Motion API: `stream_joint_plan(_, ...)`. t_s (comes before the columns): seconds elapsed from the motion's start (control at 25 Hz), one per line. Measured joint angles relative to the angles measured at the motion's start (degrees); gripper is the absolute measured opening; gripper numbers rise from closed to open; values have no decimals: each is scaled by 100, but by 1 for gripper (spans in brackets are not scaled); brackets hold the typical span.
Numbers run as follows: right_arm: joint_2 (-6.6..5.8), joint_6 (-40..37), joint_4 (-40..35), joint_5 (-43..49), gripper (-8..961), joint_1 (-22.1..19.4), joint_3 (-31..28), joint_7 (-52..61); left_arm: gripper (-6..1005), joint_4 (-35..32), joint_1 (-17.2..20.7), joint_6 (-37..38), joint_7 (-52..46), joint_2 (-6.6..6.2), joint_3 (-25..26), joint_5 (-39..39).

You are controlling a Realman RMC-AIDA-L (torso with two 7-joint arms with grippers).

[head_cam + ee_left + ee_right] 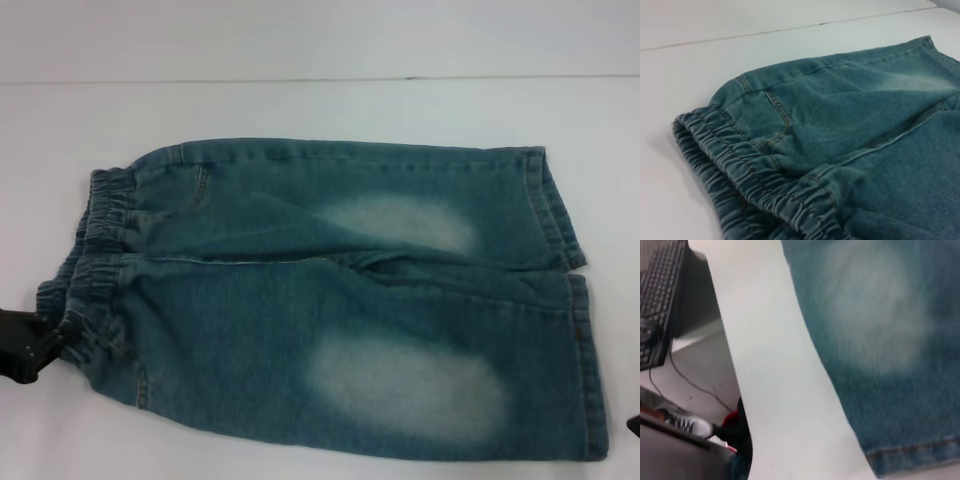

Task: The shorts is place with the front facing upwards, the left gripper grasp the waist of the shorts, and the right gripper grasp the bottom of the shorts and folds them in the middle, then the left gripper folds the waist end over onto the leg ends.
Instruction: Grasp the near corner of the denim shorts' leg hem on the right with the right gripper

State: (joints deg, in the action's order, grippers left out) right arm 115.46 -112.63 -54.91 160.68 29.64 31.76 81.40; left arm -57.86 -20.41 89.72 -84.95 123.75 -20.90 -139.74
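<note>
The teal-blue denim shorts (330, 300) lie flat on the white table (300, 105), both legs side by side. The waist of the shorts (95, 260), a puckered elastic band, points left. The bottom of the shorts (575, 300), two straight hems, points right. My left gripper (52, 342) is at the near-left corner of the waistband, right against it. The left wrist view shows that ruffled band (740, 185) close up. Only a black sliver of my right gripper (633, 425) shows at the right edge, beside the near leg hem (910, 452).
Bare white table surrounds the shorts, with a seam line along the back (320, 79). The right wrist view shows the table's edge, and beyond it a black keyboard (660, 295), a cable and a shoe (687, 425) on the floor.
</note>
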Motion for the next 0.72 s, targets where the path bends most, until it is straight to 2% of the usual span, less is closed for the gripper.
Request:
stream_joint_plan(0.16, 59, 66, 51, 15, 801, 41, 127, 95, 53, 14, 1, -28, 10, 7, -2, 0)
stream_joint_plan(0.44, 264, 354, 176, 30, 798, 61, 318, 82, 52, 34, -2, -93, 14, 9, -5, 10)
stream_joint_plan(0.72, 307, 312, 190, -22, 794, 60, 268, 28, 52, 76, -31, -112, 16, 5, -10, 10)
